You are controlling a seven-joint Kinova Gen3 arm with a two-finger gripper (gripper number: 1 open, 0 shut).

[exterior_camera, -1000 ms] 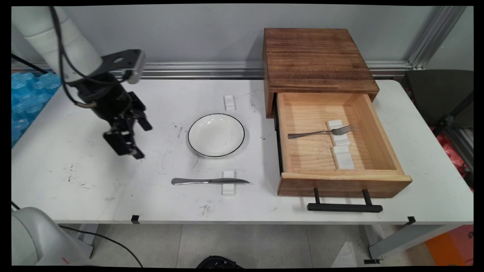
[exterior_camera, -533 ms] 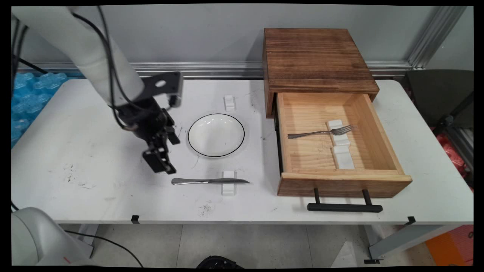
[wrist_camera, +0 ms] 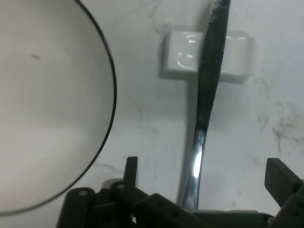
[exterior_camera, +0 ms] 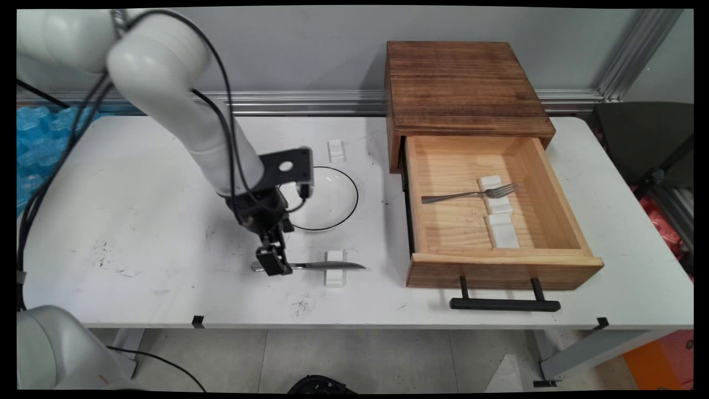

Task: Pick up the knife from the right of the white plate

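Main view: having swept right across the white table (exterior_camera: 138,238), the gripper (exterior_camera: 272,265) now hangs over the table knife's (exterior_camera: 324,266) handle.

Hand view: fingers (wrist_camera: 280,178) spread, unclenched, straddle the knife (wrist_camera: 205,102) on its white rest (wrist_camera: 183,59), beside the black-rimmed plate (wrist_camera: 42,104).

Open tabletop to the left, clutter to the right of the knife.

The tabletop (exterior_camera: 122,221) left of the knife (exterior_camera: 316,266) lies bare, and so does the strip along its near edge. The knife's handle has free surface on both sides in the hand view, where the jaws stand apart astride it. Its blade lies across a small white rest (exterior_camera: 334,268). The plate (exterior_camera: 332,194) sits just behind the knife, another white rest (exterior_camera: 335,150) beyond it. To the right, the pulled-out drawer (exterior_camera: 501,266) and its black handle (exterior_camera: 504,303) block the way.
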